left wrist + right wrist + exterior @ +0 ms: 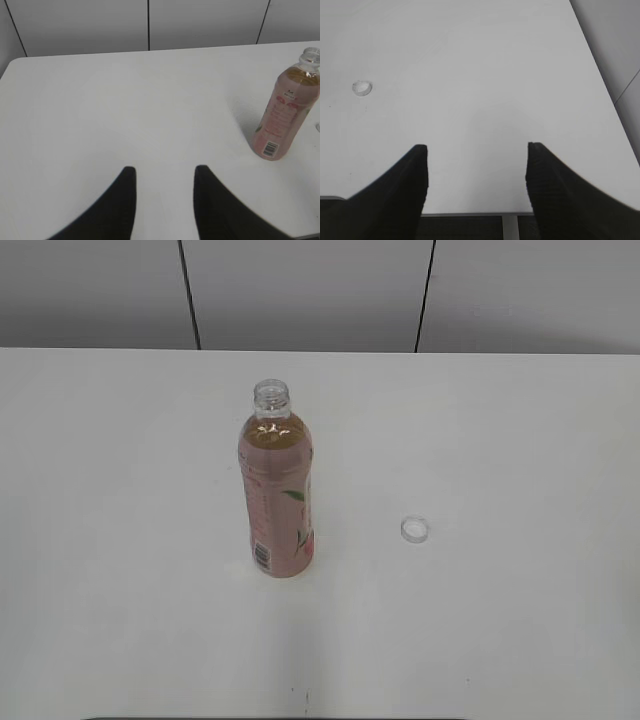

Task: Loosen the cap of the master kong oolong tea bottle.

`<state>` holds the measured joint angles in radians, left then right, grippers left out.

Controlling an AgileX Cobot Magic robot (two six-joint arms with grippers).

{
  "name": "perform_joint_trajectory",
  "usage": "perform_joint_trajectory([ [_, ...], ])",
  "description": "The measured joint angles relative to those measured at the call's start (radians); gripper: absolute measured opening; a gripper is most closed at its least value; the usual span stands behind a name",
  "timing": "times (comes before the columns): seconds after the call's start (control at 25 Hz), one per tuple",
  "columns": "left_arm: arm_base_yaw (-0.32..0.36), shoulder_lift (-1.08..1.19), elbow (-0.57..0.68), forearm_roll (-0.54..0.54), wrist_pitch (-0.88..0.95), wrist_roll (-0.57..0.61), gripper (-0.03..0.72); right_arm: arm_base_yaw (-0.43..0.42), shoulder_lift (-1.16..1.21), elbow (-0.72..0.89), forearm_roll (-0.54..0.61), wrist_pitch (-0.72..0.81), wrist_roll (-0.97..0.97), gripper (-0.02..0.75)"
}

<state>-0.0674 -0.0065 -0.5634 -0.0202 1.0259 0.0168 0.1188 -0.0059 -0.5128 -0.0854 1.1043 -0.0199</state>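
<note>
The master kong oolong tea bottle (277,490) stands upright on the white table, its neck open with no cap on it. It also shows at the right edge of the left wrist view (285,110). The white cap (415,530) lies on the table to the bottle's right, open side up, apart from the bottle; it also shows in the right wrist view (362,88). My left gripper (165,172) is open and empty, over bare table well left of the bottle. My right gripper (476,149) is open and empty near the table's front edge. Neither gripper shows in the exterior view.
The white table (120,490) ends at a grey panelled wall (300,290) behind. The table's right and front edges show in the right wrist view (600,80).
</note>
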Motion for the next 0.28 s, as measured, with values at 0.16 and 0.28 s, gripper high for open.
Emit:
perform_joint_trajectory([
  [0.16, 0.000, 0.000, 0.000, 0.000, 0.000, 0.000, 0.244, 0.000, 0.000, 0.000, 0.000, 0.000, 0.000, 0.469],
  [0.28, 0.000, 0.000, 0.000, 0.000, 0.000, 0.000, 0.244, 0.000, 0.000, 0.000, 0.000, 0.000, 0.000, 0.469],
])
